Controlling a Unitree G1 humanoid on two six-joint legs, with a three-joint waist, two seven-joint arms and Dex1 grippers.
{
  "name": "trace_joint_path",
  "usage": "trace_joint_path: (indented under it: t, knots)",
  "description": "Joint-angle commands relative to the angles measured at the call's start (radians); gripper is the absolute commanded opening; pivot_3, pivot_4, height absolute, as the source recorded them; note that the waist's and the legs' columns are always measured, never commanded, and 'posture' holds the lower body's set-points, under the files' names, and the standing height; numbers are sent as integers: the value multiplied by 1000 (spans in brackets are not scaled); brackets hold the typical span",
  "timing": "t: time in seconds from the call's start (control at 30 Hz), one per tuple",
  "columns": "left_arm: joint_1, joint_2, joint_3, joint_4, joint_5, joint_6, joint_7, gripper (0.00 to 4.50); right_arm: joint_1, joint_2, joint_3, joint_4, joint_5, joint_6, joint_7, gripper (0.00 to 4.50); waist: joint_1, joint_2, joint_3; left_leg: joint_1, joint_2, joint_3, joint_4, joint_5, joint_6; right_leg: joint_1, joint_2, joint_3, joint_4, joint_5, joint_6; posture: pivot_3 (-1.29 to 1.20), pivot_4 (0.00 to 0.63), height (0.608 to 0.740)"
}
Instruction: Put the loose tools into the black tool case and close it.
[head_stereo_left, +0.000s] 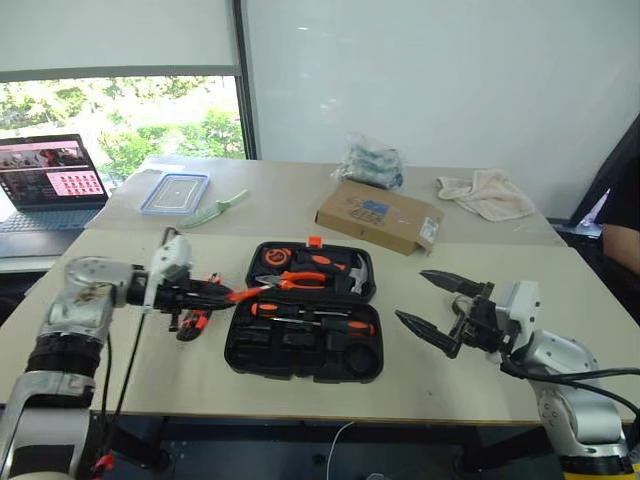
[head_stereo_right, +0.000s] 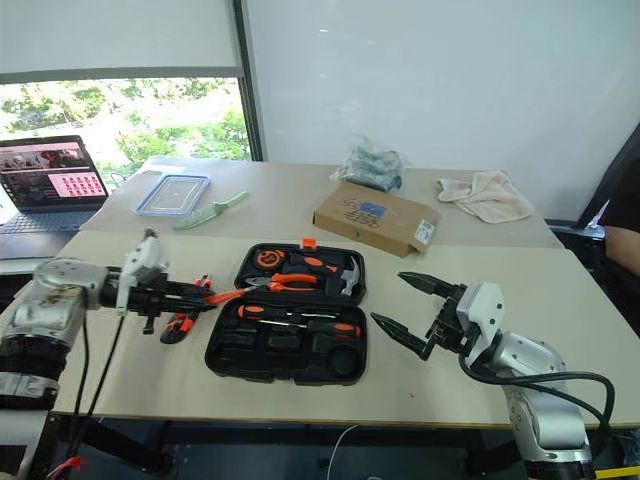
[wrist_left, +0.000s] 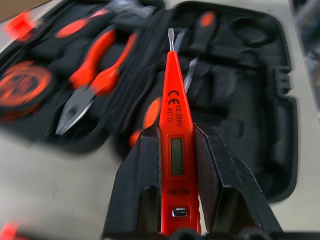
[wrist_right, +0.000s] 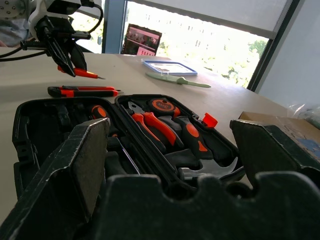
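One black tool case (head_stereo_left: 303, 335) lies open mid-table, the right gripper (head_stereo_left: 430, 303) waits spread beside it, and the left gripper (head_stereo_left: 215, 292) clamps a slim orange driver (wrist_left: 176, 150) over its edge, which I judge next needs an empty slot

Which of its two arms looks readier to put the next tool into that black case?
The left. Its hand already grips the slim orange driver, tip towards the open black case. The right hand hangs open and empty beside it.
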Motion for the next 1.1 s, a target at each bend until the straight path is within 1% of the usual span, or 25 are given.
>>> trace_joint_path:
  t: [0.03, 0.1, 0.27, 0.33, 0.47, 0.53, 0.7, 0.83, 1.1]
  knots:
    - [3, -50, -79, -129, 34, 55, 42, 495, 15, -9, -11, -56, 24, 5, -3, 4500, 3, 0, 0, 1, 0, 0, 0, -2, 3, 0, 0, 0, 0, 0, 0, 0, 150, 740]
    - [8, -61, -103, -146, 50, 58, 51, 495, 21, -8, -10, -64, 24, 7, -8, 4500, 3, 0, 0, 0, 0, 0, 1, -2, 4, 0, 0, 0, 0, 0, 0, 0, 150, 740]
    - [-15, -94, -170, -71, 136, -10, 98, 495, 36, -4, -8, -74, 22, 6, -20, 4500, -2, 0, 0, 2, 0, 0, 0, -2, 4, 0, 1, 1, 0, 0, 0, 0, 150, 740]
    - [-26, -102, -189, -50, 167, -9, 114, 495, 45, -3, -8, -81, 22, 5, -23, 4500, 1, 0, 0, 2, 0, 0, 1, -2, 4, 0, 1, 1, 0, 0, 0, 0, 150, 740]
    - [-16, -89, -210, -61, 181, 4, 91, 495, 57, -3, -13, -89, 23, 5, -29, 4500, 5, 0, 0, 2, 0, 0, 2, -3, 5, 0, 0, 1, 0, 0, 0, 0, 150, 740]
    - [-14, -90, -216, -61, 199, 9, 109, 495, 61, -2, -12, -90, 22, 3, -31, 4500, 7, 0, 0, 2, 0, 0, 2, -3, 5, 0, 0, 1, 0, 0, 0, 0, 150, 740]
    - [-9, -91, -237, -58, 225, -23, 104, 495, 64, -1, -6, -95, 22, 1, -38, 4500, 9, 0, 0, 4, 0, 0, 2, -3, 5, 2, 1, 1, 0, 0, 0, 0, 150, 740]
    - [-22, -85, -285, -55, 284, -53, 102, 495, 55, -4, -6, -82, 21, -3, -33, 4500, 10, 1, 0, 5, 0, 0, 2, -3, 5, 3, 1, 2, 1, 0, 0, 0, 150, 740]
    - [-30, -85, -286, -36, 313, -49, 127, 495, 37, -6, -6, -60, 17, -10, -23, 4500, 6, 1, -1, 8, 0, 0, 1, -3, 5, 4, 1, 3, 1, 0, 0, 0, 150, 740]
